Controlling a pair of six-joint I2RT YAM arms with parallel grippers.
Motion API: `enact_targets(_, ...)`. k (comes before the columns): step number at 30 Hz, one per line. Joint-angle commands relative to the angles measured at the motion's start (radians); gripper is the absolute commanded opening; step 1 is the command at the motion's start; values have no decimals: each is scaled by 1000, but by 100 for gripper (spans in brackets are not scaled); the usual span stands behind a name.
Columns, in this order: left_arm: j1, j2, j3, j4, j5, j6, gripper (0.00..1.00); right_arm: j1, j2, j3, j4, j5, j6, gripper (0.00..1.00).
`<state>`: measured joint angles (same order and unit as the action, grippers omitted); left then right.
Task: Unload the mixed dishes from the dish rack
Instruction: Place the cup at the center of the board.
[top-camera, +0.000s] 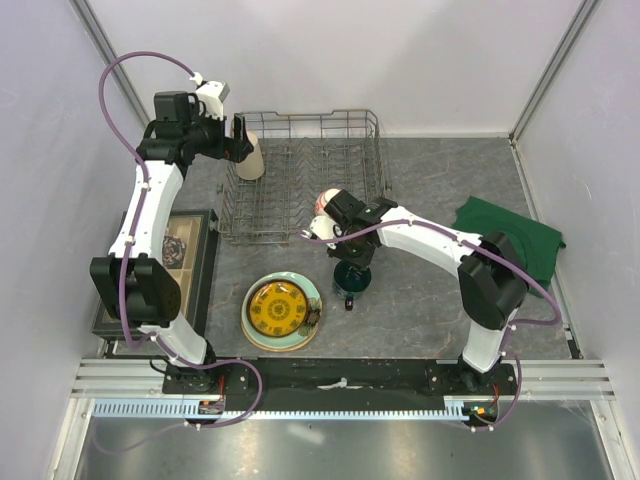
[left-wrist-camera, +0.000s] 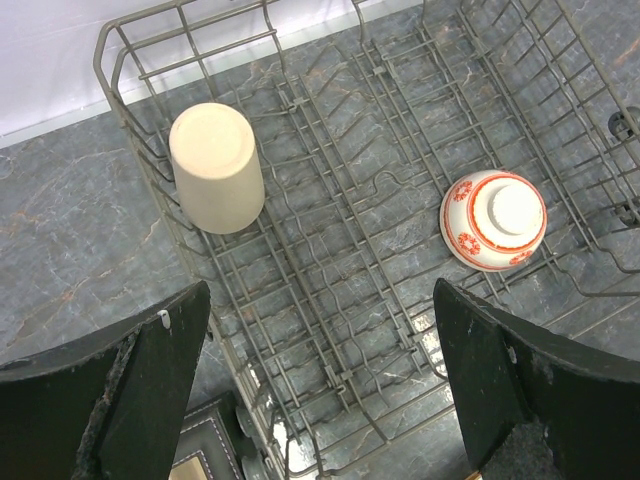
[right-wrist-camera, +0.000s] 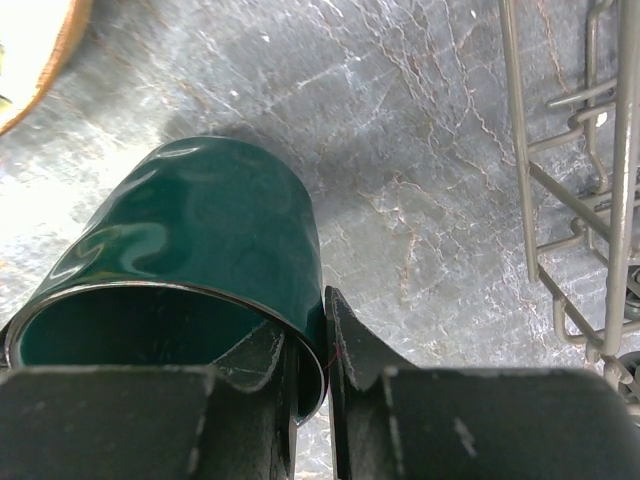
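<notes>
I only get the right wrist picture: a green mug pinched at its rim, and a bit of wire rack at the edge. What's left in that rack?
Observer: Two things, both upside down in the rack: a beige cup at one end and a red-and-white bowl at the other.
Operator: And what is the other arm doing?
Observer: The left pincer hangs wide open above the rack, holding nothing, with the cup and the bowl both below it.
</notes>
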<state>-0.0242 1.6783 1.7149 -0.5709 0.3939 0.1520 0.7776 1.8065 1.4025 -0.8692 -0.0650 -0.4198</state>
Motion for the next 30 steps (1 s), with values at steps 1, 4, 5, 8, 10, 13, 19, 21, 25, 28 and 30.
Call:
enact_targets(1,6,-38,2,11,19,38,99,0,4,26,18,31,-10,0)
enact_targets(4,6,-40,0,11,23,40,99,0,20,42,10,30,-14,0)
enact_targets(5,6,-43,0,11,23,41,99,0,25,52,9,27,-16,0)
enact_targets(8,9,-46,-5,11,31,46,99,0,40,65,1,27,-25,0)
enact_targets(10,9,-52,-6,11,33,49,99,-1,50,69,-2,27,-27,0)
enact_targets(13,12,-54,-6,9,39,52,99,0,59,76,-8,33,-33,0)
enact_targets(19,12,-55,-6,11,49,55,99,0,68,81,-16,44,-39,10)
enact_targets(21,13,-55,-6,9,49,55,99,0,71,84,-19,45,-39,15)
enact_targets(25,17,-54,-1,9,46,58,99,0,73,93,-19,48,-39,24)
enact_targets(28,17,-51,-1,8,48,61,99,0,71,105,-22,48,-37,29)
enact_targets(30,15,-48,-1,8,46,64,99,0,70,112,-25,47,-36,31)
